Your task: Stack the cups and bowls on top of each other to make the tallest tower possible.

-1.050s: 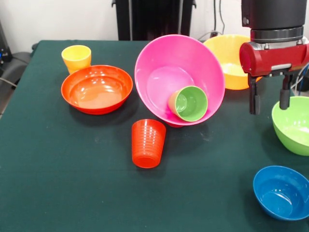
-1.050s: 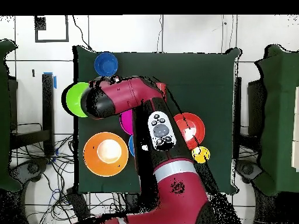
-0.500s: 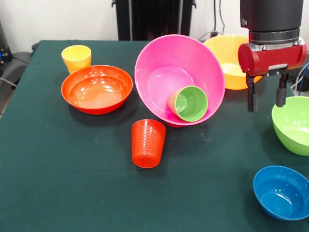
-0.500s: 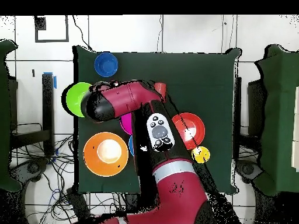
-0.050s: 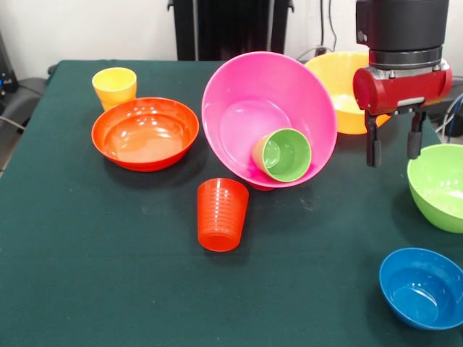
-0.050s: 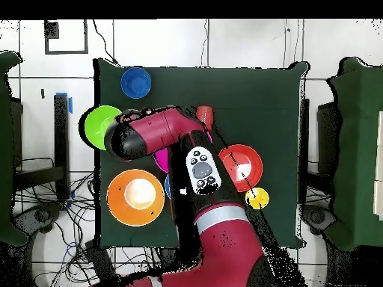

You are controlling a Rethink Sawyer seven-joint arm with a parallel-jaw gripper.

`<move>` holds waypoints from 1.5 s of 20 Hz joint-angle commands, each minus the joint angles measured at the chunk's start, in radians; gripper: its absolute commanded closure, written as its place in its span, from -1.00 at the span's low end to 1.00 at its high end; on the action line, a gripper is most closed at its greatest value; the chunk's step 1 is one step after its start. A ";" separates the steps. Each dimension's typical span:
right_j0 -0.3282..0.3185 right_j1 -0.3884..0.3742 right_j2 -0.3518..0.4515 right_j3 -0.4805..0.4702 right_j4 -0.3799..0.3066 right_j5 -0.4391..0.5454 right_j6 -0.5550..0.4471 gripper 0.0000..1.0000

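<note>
Our gripper point(image 5: 391, 147) hangs in the air with fingers parted fully and nothing between them, in the gap between the pink bowl point(image 5: 269, 119) and the lime green bowl point(image 5: 438, 186), clear of both. No tower worth the name yet: the pink bowl sits tipped on its side near the table's point(image 5: 87, 275) middle, mouth facing the front edge, with the light green cup point(image 5: 283, 154) lying on its side in the lower lip. Probably rolled there; the curved wall cradles it. It looks propped on something behind it, but we cannot tell on what.

The rest is loose on the dark green cloth:
- ribbed orange-red cup point(image 5: 221, 214), lying on its side, just in front of the pink bowl
- shallow red-orange bowl point(image 5: 145, 133) toward one side edge, yellow cup point(image 5: 114, 87) just behind it
- yellow-orange bowl point(image 5: 346, 90) behind the pink one, near the back edge
- blue bowl point(image 5: 422, 287) at the front corner on the lime bowl's side

All glossy moulded plastic, smooth round rims; only the orange-red cup has ridges. We'd expect slick, light parts that slide and nest easily.

Overhead, the arm point(image 6: 161, 134) covers most of the pink bowl. A sliver of another blue piece point(image 6: 168, 187) shows at the arm's edge; we can't identify it.

Judgement: the pink bowl needs righting before it can carry a stack.
</note>
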 commanded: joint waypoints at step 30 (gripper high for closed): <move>0.116 0.105 -0.145 -0.009 -0.024 -0.161 0.079 -1.00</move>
